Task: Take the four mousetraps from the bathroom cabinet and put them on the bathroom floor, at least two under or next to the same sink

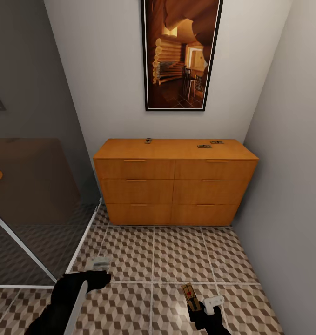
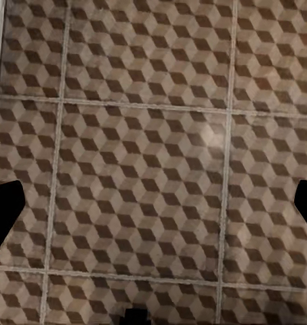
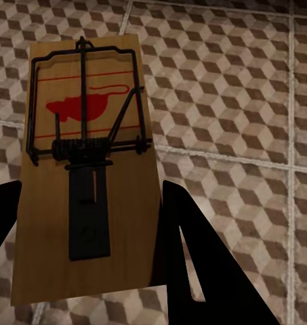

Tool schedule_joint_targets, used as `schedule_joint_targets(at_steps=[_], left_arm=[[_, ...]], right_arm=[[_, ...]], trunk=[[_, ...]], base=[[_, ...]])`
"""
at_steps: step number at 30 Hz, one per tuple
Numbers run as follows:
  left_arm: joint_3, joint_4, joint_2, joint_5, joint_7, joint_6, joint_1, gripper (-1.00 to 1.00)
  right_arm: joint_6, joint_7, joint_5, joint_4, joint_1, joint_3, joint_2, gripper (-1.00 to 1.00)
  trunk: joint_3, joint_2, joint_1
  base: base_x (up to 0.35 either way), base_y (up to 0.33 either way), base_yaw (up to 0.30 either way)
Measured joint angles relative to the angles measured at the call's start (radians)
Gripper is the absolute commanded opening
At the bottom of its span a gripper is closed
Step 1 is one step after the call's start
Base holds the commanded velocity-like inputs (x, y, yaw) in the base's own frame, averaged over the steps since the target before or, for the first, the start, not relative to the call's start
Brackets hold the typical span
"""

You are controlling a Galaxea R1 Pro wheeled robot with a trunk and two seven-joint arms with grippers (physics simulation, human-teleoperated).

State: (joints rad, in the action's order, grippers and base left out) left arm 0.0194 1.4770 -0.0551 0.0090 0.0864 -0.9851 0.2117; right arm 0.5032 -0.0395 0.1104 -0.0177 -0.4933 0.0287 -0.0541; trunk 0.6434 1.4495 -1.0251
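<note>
Right gripper (image 1: 198, 304) clamps one trap (image 1: 189, 295) by its end, flat over the floor (image 1: 176, 256) well in front of the cabinet (image 1: 174, 184), likely so it can go down face-up. Three traps (image 1: 204, 146) sit on the cabinet top, one apart. Left gripper (image 1: 100, 266) spread wide, empty, near the shower glass (image 1: 32, 195).

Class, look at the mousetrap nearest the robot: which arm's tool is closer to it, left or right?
Right. The right tool grips that mousetrap above the floor. The left tool hangs apart from it, near the shower glass, over bare tiles.
</note>
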Motion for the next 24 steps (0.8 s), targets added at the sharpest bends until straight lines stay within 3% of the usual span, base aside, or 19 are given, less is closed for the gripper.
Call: schedule_joint_targets(at_steps=[2, 6, 7, 8, 10, 18, 21, 24], left_arm=[[0.000, 0.002, -0.015, -0.001, 0.001, -0.013, 0.063, 1.00], [0.000, -0.091, -0.027, -0.005, 0.002, -0.023, 0.253, 1.00], [-0.001, -0.198, -0.030, -0.005, 0.003, -0.023, 0.357, 1.00], [0.000, -0.206, -0.031, -0.006, 0.003, -0.023, 0.405, 1.00], [0.000, -0.306, -0.032, -0.006, 0.004, -0.022, 0.511, 1.00], [0.000, -0.558, -0.033, -0.007, 0.021, -0.018, 0.781, 1.00], [0.000, -0.591, -0.034, -0.008, 0.055, -0.015, 0.856, 1.00], [-0.001, -0.595, -0.052, -0.006, 0.068, -0.007, 0.883, 1.00]], right_arm=[[0.000, 0.000, 0.000, 0.000, 0.000, 0.000, 0.000, -1.00], [0.000, 0.000, 0.000, 0.000, 0.000, 0.000, 0.000, -1.00], [0.000, 0.000, 0.000, 0.000, 0.000, 0.000, 0.000, -1.00], [0.000, 0.000, 0.000, 0.000, 0.000, 0.000, 0.000, -1.00], [0.000, 0.000, 0.000, 0.000, 0.000, 0.000, 0.000, -1.00], [0.000, 0.000, 0.000, 0.000, 0.000, 0.000, 0.000, -1.00], [0.000, 0.000, 0.000, 0.000, 0.000, 0.000, 0.000, -1.00], [0.000, 0.000, 0.000, 0.000, 0.000, 0.000, 0.000, -1.00]], trunk=[[0.000, 0.000, 0.000], [0.000, 0.000, 0.000], [0.000, 0.000, 0.000], [0.000, 0.000, 0.000], [0.000, 0.000, 0.000], [0.000, 0.000, 0.000], [0.000, 0.000, 0.000], [0.000, 0.000, 0.000]], base=[[0.000, 0.000, 0.000], [0.000, 0.000, 0.000], [0.000, 0.000, 0.000], [0.000, 0.000, 0.000], [0.000, 0.000, 0.000], [0.000, 0.000, 0.000], [0.000, 0.000, 0.000], [0.000, 0.000, 0.000]])
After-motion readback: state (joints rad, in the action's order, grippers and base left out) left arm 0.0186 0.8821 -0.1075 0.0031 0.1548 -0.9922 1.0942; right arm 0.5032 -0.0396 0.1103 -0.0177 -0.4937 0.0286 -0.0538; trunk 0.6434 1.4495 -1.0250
